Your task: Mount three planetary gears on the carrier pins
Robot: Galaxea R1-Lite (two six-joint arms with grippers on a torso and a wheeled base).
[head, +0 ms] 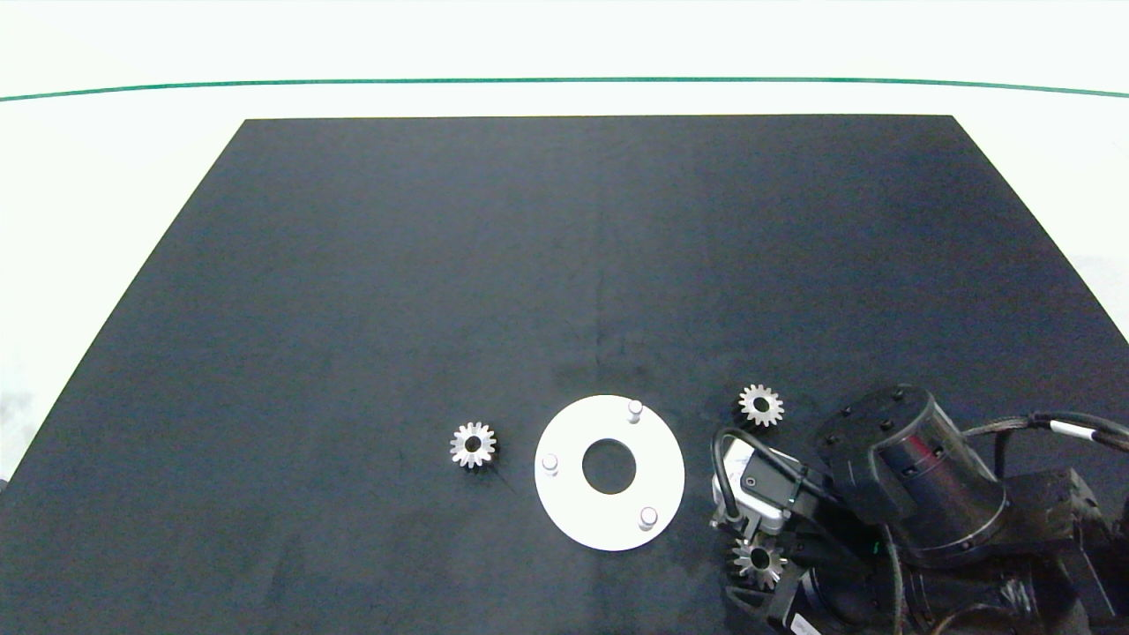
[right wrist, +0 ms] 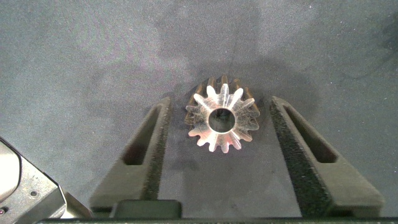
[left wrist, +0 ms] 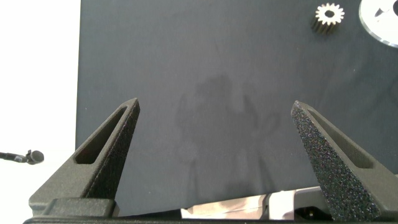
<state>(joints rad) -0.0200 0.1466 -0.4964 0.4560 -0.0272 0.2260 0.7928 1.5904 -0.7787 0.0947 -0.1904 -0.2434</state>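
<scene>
Three silver planetary gears lie flat on the black mat: one [head: 473,444] left of the white disc [head: 578,511], one [head: 761,405] right of it, and one [head: 758,562] at its near right. The carrier pins [head: 634,410] [head: 549,462] [head: 648,518] stand bare on the disc. My right gripper [right wrist: 219,102] is open and straddles the near-right gear [right wrist: 221,118], with a small gap to each finger. My left gripper [left wrist: 214,107] is open and holds nothing; it hovers over bare mat, well away from the left gear [left wrist: 329,14] and the disc's edge [left wrist: 382,22].
The right arm [head: 917,494] covers the mat's near right corner. The black mat [head: 564,265] stretches wide behind the parts, with white table around it. The left arm stays outside the head view.
</scene>
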